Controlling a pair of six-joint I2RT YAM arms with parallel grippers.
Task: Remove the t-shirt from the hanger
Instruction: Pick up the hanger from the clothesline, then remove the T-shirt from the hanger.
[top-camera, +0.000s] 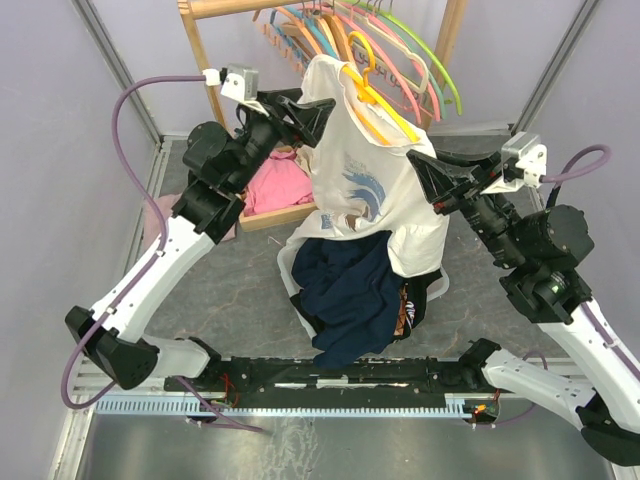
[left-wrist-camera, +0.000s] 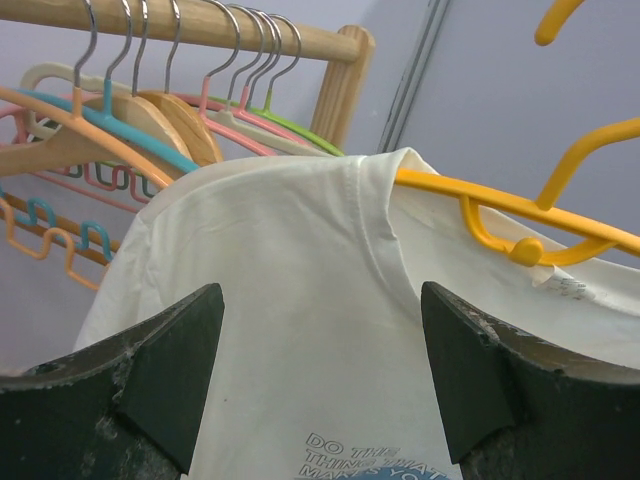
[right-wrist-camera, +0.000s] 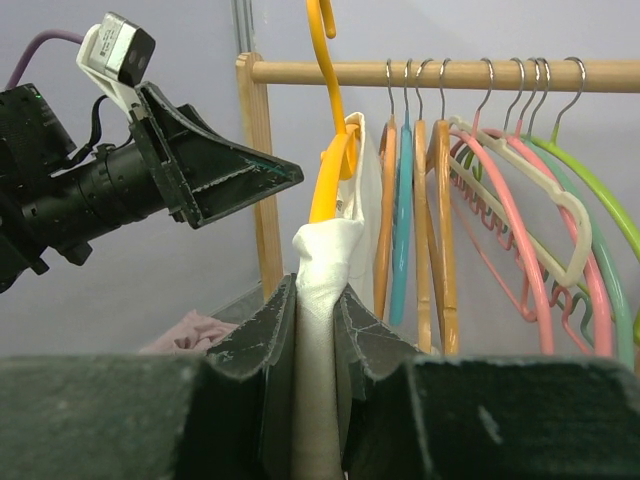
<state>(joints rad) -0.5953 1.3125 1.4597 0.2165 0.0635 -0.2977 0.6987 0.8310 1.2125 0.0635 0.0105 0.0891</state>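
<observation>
A white t-shirt (top-camera: 365, 170) with a blue print hangs on a yellow hanger (top-camera: 372, 95) in front of the rack. My right gripper (top-camera: 425, 175) is shut on the shirt's right shoulder; in the right wrist view (right-wrist-camera: 316, 290) white fabric (right-wrist-camera: 325, 260) is pinched between the jaws, with the hanger (right-wrist-camera: 328, 170) just above. My left gripper (top-camera: 318, 112) is open at the shirt's left shoulder. In the left wrist view (left-wrist-camera: 320, 295) the shirt (left-wrist-camera: 300, 240) lies between the wide-apart jaws without touching them, and the hanger (left-wrist-camera: 500, 205) sticks out of the collar.
A wooden rack (top-camera: 330, 8) with several coloured hangers (right-wrist-camera: 470, 200) stands behind. A pink garment (top-camera: 275, 185) lies in a wooden box at the back left. A dark navy garment pile (top-camera: 345, 290) lies on the table under the shirt.
</observation>
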